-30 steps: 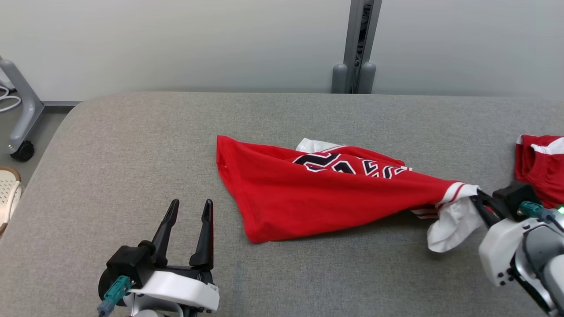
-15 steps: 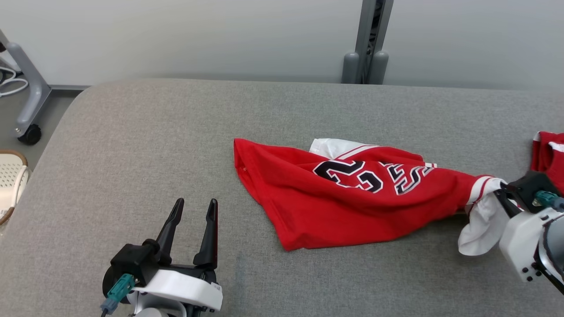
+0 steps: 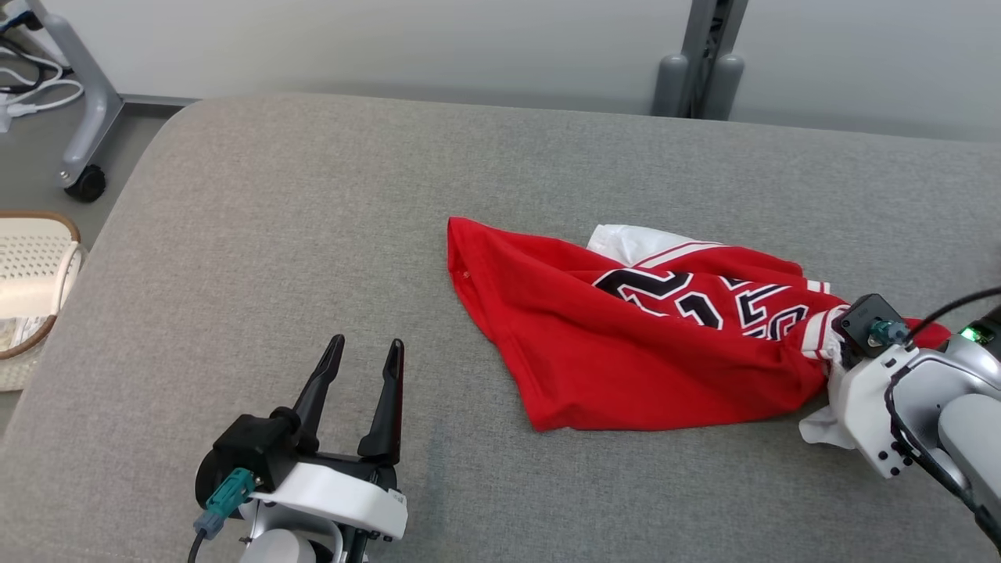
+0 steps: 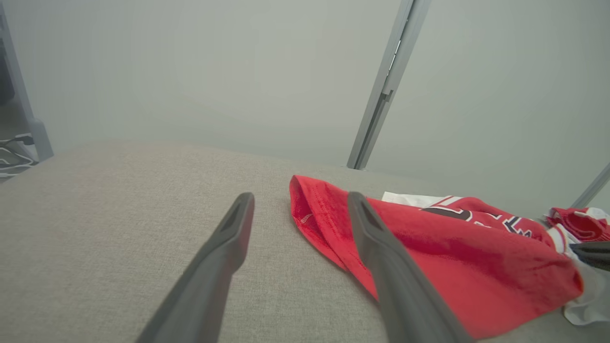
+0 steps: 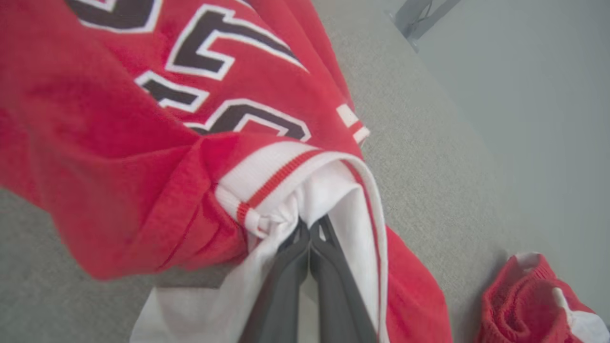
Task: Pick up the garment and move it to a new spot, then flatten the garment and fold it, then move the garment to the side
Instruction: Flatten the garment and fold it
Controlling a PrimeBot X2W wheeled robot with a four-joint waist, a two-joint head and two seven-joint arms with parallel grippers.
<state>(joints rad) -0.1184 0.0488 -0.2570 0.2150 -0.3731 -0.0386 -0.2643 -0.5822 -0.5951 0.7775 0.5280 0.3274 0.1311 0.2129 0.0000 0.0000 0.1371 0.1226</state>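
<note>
The garment (image 3: 626, 352) is a red jersey with black-and-white numerals and white trim. It lies crumpled on the grey padded table (image 3: 313, 195), right of centre. At its right end my right gripper (image 3: 838, 348) is shut on the white-trimmed edge. In the right wrist view the right gripper (image 5: 310, 231) has its two fingers pressed together, with white cloth of the garment (image 5: 143, 119) bunched around them. My left gripper (image 3: 364, 356) stands open at the lower left, apart from the garment. In the left wrist view the left gripper (image 4: 300, 205) has bare table in the left part of the gap between its fingers, and the garment's red edge shows in the right part and beyond.
A second small red-and-white cloth (image 5: 533, 305) lies on the table beyond my right gripper, also visible as a red cloth (image 4: 576, 224) in the left wrist view. A white basket (image 3: 31, 274) and a wheeled stand (image 3: 86, 117) sit off the table's left. A grey post (image 3: 696, 70) rises behind.
The head camera has shifted. My right gripper has moved left with the garment's edge, so the cloth is less stretched and more bunched. The left gripper has stayed put, open.
</note>
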